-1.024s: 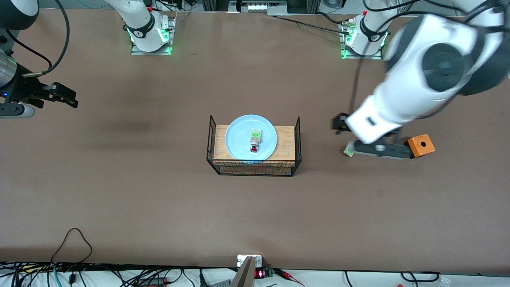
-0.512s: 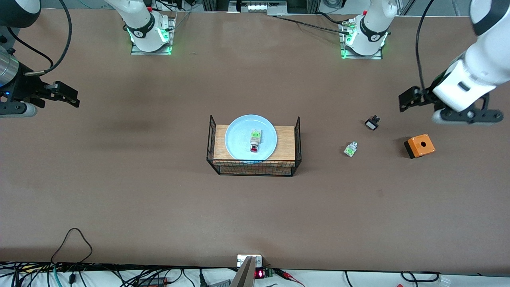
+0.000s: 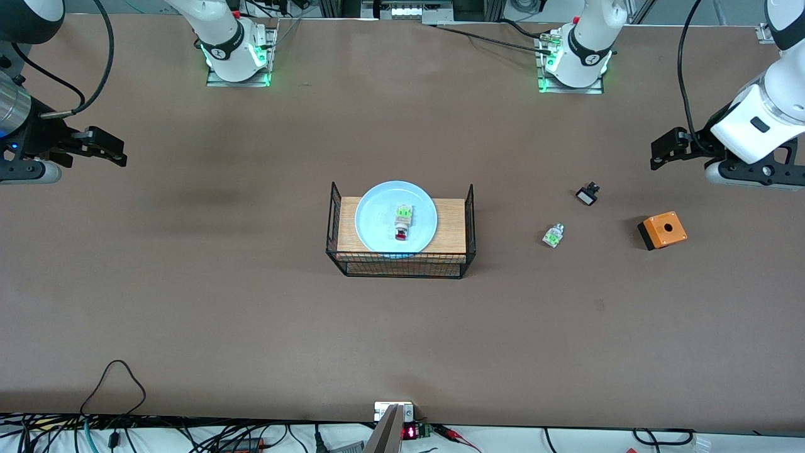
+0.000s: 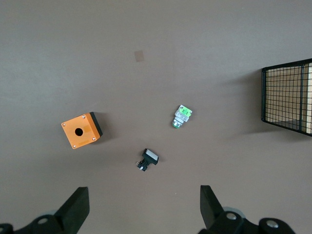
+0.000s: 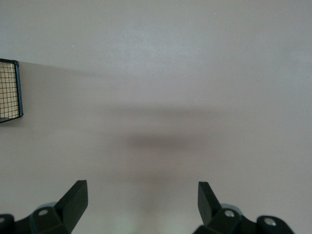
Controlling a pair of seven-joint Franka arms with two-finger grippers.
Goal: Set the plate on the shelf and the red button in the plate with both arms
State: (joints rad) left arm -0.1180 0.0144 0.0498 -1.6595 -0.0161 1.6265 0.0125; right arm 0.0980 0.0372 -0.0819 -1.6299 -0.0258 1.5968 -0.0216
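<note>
The front camera hangs high across the bench [image 3: 251, 327], facing the robots' bases and taking in the whole top. The left wrist camera looks straight down from well above, sharing with it the orange box [image 4: 81, 130] [image 3: 662, 230] and one end of the wire basket [image 4: 287, 97] [image 3: 400, 229]. The right wrist camera likewise looks down on bare bench, catching only a corner of the basket [image 5: 9, 91].

Wire basket [image 5: 10, 91] cut off

Left tool [image 3: 666, 150] now withdrawn toward its own table end, higher.
</note>
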